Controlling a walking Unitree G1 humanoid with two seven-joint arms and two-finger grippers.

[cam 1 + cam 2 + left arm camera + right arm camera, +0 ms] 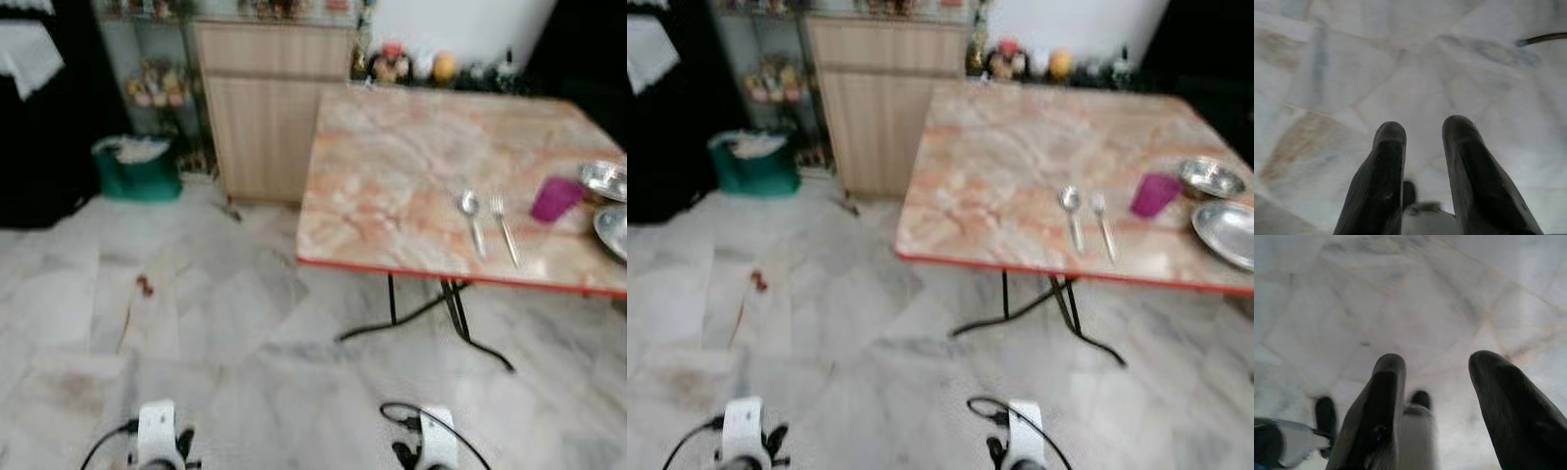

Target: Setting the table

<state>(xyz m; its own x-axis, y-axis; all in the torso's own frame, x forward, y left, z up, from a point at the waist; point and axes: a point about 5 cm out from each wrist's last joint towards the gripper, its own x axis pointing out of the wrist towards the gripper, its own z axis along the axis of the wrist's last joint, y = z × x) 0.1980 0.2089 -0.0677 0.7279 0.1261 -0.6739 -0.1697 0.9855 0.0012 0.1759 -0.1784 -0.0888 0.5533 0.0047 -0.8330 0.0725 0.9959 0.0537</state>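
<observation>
Over on the right of the table (392, 176), spoon (472, 217) beside fork (505, 230), near cup (556, 199), laid ready; left gripper (1422, 127) and right gripper (1437, 364) hanging parted, empty.

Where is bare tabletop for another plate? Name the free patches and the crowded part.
Free: the marble table's whole left half, from its left edge to the spoon. Crowded: the right edge, where fork, purple cup, steel bowl and steel plate cluster.

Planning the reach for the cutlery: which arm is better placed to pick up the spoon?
Right, probably. The spoon lies on the table ahead on the robot's right; both arms hang low.
</observation>
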